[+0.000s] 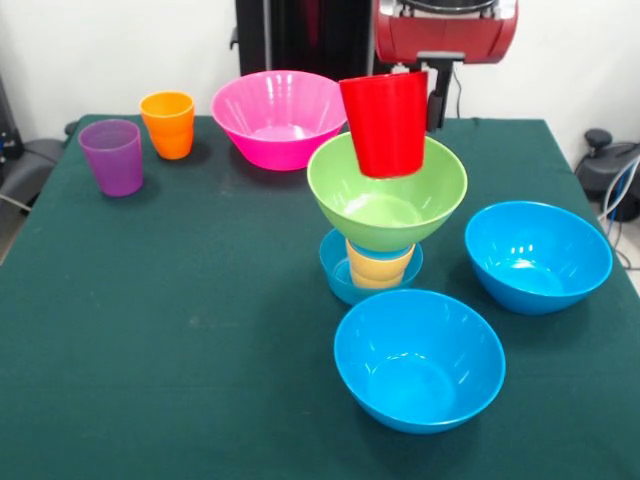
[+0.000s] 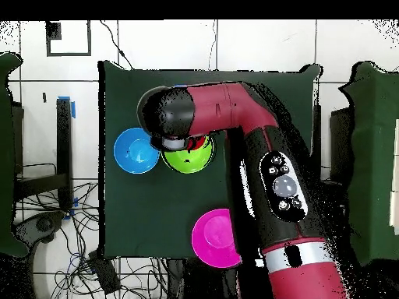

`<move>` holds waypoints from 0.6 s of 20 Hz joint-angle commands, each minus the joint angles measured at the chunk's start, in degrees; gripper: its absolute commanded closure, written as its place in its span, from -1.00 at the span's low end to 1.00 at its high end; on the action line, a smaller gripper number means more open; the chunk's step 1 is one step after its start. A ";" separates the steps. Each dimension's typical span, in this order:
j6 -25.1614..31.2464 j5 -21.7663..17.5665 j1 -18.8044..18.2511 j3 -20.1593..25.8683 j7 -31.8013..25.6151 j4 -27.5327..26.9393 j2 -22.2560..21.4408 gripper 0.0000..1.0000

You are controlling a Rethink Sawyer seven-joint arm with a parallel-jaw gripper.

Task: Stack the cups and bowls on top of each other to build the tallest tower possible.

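The tower stands mid-table: a small blue bowl (image 1: 335,272) as base, a yellow-orange cup (image 1: 378,268) in it, and a green bowl (image 1: 385,208) on top. A red cup (image 1: 385,125) hangs upright just above the green bowl, clear of its bottom. My gripper (image 1: 428,82) comes down behind the cup's top and is shut on it; one finger shows right of the cup, the other is hidden by it. From overhead, the arm (image 2: 234,109) covers the gripper, and only part of the green bowl (image 2: 187,160) and a sliver of the red cup (image 2: 199,143) show.
A pink bowl (image 1: 278,118), an orange cup (image 1: 168,123) and a purple cup (image 1: 112,156) sit at the far left. One large blue bowl (image 1: 418,358) lies in front of the tower, another (image 1: 538,255) to its right.
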 commanded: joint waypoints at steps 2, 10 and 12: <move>4.39 0.72 2.94 -5.73 8.45 3.47 3.16 1.00; 1.53 0.17 4.66 -8.64 7.51 4.44 5.00 1.00; 0.22 0.07 4.80 -9.17 7.24 4.66 5.60 1.00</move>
